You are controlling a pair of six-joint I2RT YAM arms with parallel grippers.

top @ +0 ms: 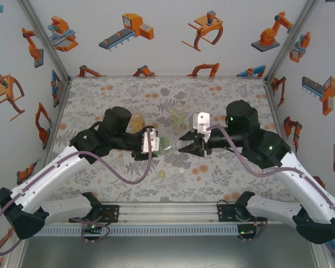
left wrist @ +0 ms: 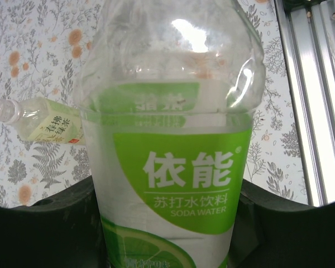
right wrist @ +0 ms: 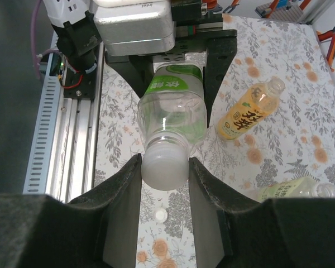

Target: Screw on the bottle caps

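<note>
Capping in hand: the left pincer (top: 156, 143) clenches the clear green-labelled plastic soda bottle (right wrist: 173, 106) level over the floral tabletop (right wrist: 279, 56), the right pincer (right wrist: 164, 162) grasps the white round plastic screw cap (right wrist: 163, 172) at that bottle's mouth, and twisting it tight likely comes next.

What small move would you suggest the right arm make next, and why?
Probably twist the right gripper about the neck: its fingers pinch the white cap on the green bottle, which the left gripper grips by its body.
</note>
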